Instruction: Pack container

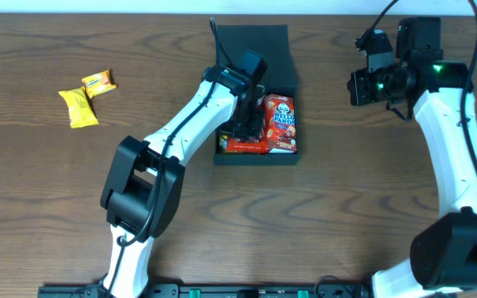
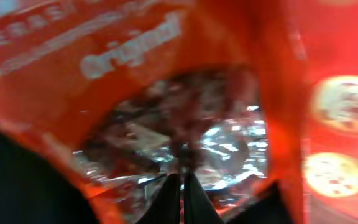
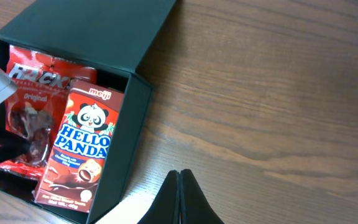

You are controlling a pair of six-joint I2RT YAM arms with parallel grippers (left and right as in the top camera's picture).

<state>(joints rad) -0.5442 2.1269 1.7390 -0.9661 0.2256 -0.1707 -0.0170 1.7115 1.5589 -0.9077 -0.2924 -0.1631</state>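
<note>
The black container (image 1: pixel 255 159) lies open at mid-table with its flap lid (image 1: pixel 251 41) folded back. Inside it are a red snack packet (image 1: pixel 238 144) on the left and a red Hello Panda box (image 1: pixel 280 122) on the right. My left gripper (image 1: pixel 251 128) reaches down into the container over the red packet (image 2: pixel 135 56). Its fingers are shut, and their tips (image 2: pixel 182 176) rest against the packet's clear window. My right gripper (image 1: pixel 358 85) hovers shut over bare table to the right of the container (image 3: pixel 86 25), holding nothing (image 3: pixel 179 172).
Two yellow snack packets (image 1: pixel 78 108) (image 1: pixel 99 82) lie on the wooden table at the far left. The left arm stretches diagonally from the front edge to the container. The right arm stands along the right side.
</note>
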